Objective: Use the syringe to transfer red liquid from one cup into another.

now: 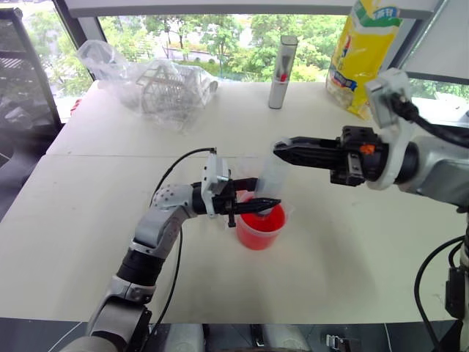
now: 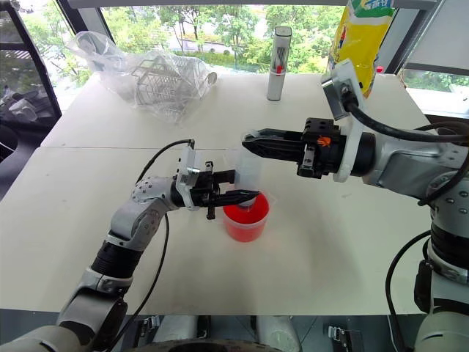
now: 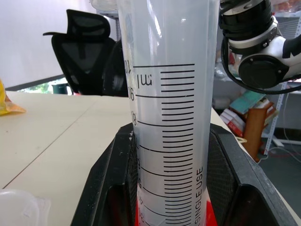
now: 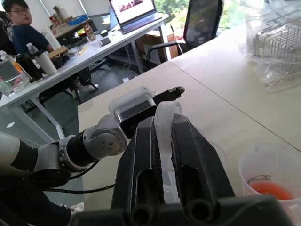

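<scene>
Your syringe (image 1: 272, 176) stands upright over the red beaker (image 1: 260, 227), both sets of fingers clamped on it; a grey cylinder (image 1: 281, 72) and a bagged rack (image 1: 165, 88) sit behind.

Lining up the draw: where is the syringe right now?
Head views: the syringe stands upright mid-table, tip in the beaker, held between both claws.

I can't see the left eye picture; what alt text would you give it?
Two robot arms hold a clear syringe upright over a beaker of red liquid on a pale table: the left gripper clamps its barrel low, the right gripper its top. Behind stand a grey cylinder, a yellow bag and a plastic-wrapped rack.
</scene>
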Controlling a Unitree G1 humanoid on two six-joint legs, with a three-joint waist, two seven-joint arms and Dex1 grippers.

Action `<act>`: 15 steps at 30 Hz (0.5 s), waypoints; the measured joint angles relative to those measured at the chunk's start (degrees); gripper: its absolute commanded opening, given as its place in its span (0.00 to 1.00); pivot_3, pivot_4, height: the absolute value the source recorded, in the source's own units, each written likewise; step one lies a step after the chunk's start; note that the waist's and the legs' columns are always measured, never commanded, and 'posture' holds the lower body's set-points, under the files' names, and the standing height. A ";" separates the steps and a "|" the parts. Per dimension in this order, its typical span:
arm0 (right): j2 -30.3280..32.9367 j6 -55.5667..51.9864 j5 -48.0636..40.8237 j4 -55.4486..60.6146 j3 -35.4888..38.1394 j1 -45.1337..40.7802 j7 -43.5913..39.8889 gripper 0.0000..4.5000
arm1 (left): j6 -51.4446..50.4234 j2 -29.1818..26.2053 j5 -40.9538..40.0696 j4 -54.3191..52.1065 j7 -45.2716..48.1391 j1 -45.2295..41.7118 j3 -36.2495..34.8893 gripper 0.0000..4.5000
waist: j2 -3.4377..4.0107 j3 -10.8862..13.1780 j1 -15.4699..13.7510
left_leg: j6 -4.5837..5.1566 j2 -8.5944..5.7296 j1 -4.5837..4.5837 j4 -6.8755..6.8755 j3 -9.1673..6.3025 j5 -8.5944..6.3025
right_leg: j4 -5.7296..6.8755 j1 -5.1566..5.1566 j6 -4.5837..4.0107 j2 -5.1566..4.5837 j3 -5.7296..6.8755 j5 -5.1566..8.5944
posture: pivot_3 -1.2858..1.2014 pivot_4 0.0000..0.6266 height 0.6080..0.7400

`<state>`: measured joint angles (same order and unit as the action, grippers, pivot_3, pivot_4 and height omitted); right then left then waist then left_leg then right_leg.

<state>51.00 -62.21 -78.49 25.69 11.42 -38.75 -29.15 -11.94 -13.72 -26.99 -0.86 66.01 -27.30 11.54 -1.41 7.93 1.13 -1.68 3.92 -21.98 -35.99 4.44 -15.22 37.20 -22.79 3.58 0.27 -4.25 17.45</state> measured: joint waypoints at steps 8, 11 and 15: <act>0.06 0.00 -0.11 -0.12 0.00 -0.22 0.01 0.01 | -0.02 -0.03 -0.01 -0.01 0.00 0.00 0.00 0.30 | 0.00 0.00 0.00 | 0.00 0.00 -0.03 0.00 0.00 0.00 | 0.00 -0.02 0.00 0.00 0.00 0.00 | 0.52 0.24 1.00; 0.07 0.00 -0.34 -0.24 0.00 -0.30 0.02 0.01 | -0.01 -0.03 -0.02 -0.05 0.00 0.00 0.00 0.30 | 0.00 0.00 0.00 | 0.00 0.00 -0.04 0.00 -0.01 0.00 | 0.00 -0.04 0.00 0.00 0.00 0.00 | 0.52 0.24 1.00; 0.08 0.00 -0.45 -0.41 0.00 -0.54 0.03 0.01 | 0.00 -0.03 -0.05 -0.08 0.00 -0.02 0.00 0.30 | 0.00 0.00 0.01 | 0.00 0.00 -0.07 0.00 -0.01 0.00 | 0.00 -0.07 0.00 0.00 0.01 0.00 | 0.52 0.24 1.00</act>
<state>51.08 -62.21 -78.94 25.28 11.42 -39.29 -29.12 -11.94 -13.75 -27.04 -0.94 66.01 -27.32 11.54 -1.41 7.93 1.14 -1.67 3.92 -22.05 -36.00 4.43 -15.22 37.19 -22.86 3.58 0.27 -4.24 17.45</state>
